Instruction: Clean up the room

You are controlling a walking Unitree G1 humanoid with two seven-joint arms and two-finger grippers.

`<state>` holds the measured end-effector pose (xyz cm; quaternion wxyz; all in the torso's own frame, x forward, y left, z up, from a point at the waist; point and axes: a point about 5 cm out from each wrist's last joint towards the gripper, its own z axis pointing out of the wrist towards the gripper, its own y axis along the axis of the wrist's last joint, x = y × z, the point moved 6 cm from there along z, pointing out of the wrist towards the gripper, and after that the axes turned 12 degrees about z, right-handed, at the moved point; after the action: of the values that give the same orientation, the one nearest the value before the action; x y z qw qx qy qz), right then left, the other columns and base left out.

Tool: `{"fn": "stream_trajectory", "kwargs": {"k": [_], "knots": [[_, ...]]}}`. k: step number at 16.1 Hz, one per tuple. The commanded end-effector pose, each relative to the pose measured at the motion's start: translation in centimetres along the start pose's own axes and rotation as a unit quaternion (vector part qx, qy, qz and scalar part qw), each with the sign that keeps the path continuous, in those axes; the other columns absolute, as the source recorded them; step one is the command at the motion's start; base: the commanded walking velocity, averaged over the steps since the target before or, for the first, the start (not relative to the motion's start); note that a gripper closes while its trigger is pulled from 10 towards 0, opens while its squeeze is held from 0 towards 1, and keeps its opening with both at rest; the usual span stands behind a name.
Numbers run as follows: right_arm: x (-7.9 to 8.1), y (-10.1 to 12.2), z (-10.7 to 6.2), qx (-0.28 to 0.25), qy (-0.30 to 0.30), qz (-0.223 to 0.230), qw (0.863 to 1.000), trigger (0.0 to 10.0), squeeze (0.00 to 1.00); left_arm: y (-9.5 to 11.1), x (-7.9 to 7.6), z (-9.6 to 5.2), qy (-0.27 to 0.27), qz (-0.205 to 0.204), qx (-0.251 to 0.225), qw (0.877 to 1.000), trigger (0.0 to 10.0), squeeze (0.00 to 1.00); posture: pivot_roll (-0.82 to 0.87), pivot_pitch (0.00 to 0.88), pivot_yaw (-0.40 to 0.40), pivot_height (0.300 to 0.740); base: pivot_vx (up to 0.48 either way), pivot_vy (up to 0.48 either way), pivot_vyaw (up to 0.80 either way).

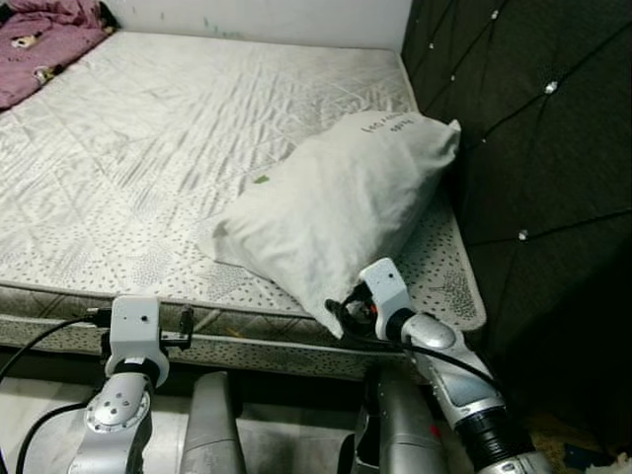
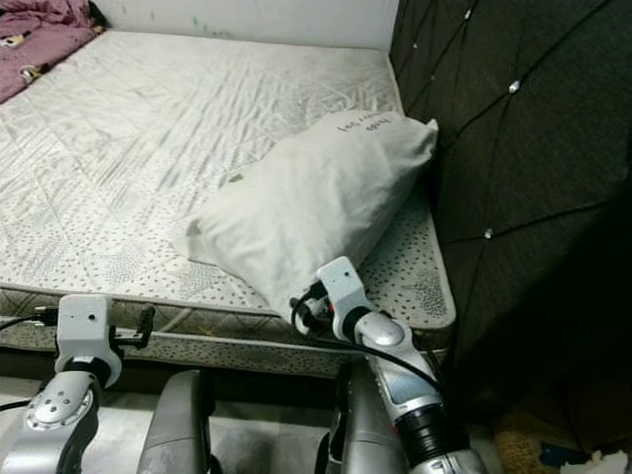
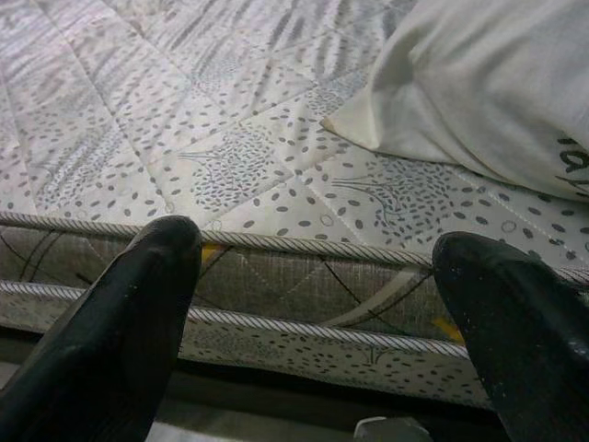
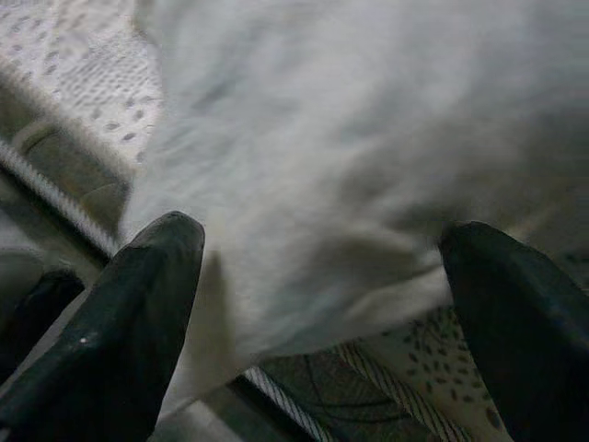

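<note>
1 mattress (image 1: 178, 158) carries everything here, pale and quilted, with a dark tufted headboard (image 1: 533, 168) along its right edge and a purple blanket (image 1: 44, 44) bunched at its far left corner. Near the front right corner lies the pillow (image 1: 336, 202), a soft white bag with its long axis on a diagonal: one end rests against the headboard further back, and the other end droops over the mattress's front edge.

That drooping corner is what the coming move turns on. The right gripper (image 4: 322, 304) sits at the front edge directly below it, its 2 black fingers (image 4: 138, 304) spread wide with the pillow's cloth filling the gap between them; the jaws are released, not yet pinching anything. The pillow lies straight ahead of these jaws and slightly above them, so a short push forward and a squeeze would likely catch the corner. Loose fabric may slip from so shallow a bite, I judge.

The left gripper (image 3: 322, 304) hangs about as high at the front edge, further along toward the left, well apart from the pillow. Its fingers are also spread and empty, aimed at the mattress's piped side seam. The right arm is clearly the nearer of the 2, and probably the one to lift the pillow.
</note>
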<state>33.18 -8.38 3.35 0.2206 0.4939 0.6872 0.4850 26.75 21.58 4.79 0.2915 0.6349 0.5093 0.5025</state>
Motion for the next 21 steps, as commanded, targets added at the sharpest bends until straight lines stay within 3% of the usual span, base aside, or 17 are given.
{"fn": "stream_trajectory", "kwargs": {"k": [1, 6, 14, 15, 18, 21], "knots": [[-0.2, 1.6, -0.3, -0.031, -0.008, 0.023, 0.999, 10.0, 0.00, 0.4, 0.3, -0.1, 0.004, 0.000, -0.002, 1.000, 10.0, 0.00, 0.11, 0.005, -0.024, 0.560, 0.000, 0.000, 0.00], [1.0, 0.3, -0.2, 0.001, 0.008, 0.012, 1.000, 10.0, 0.00, 0.7, -0.1, 0.3, 0.000, -0.008, -0.003, 1.000, 10.0, 0.00, 0.11, 0.000, -0.030, 0.540, 0.000, 0.000, 0.00], [2.6, 1.4, 1.4, 0.012, 0.026, -0.003, 1.000, 10.0, 0.00, 1.0, -0.4, 0.7, -0.005, -0.014, -0.006, 1.000, 10.0, 0.00, 0.11, 0.000, -0.031, 0.540, 0.000, 0.000, 0.00], [2.6, 1.6, 1.6, 0.011, 0.021, -0.004, 1.000, 10.0, 0.00, 1.0, -0.4, 0.8, -0.005, -0.014, -0.006, 1.000, 10.0, 0.00, 0.11, 0.000, -0.032, 0.540, 0.000, 0.000, 0.00], [-0.2, 1.5, 2.1, 0.022, -0.064, 0.029, 0.997, 10.0, 0.00, 1.0, -0.2, 0.7, -0.001, -0.016, -0.003, 1.000, 10.0, 0.00, 0.13, 0.000, -0.043, 0.540, 0.000, 0.000, 0.00], [0.2, 0.4, 2.2, 0.043, -0.064, 0.079, 0.994, 10.0, 0.00, 0.8, -0.3, 0.7, -0.004, -0.019, 0.001, 1.000, 10.0, 0.00, 0.13, 0.000, -0.038, 0.540, 0.000, 0.000, 0.00]]}}
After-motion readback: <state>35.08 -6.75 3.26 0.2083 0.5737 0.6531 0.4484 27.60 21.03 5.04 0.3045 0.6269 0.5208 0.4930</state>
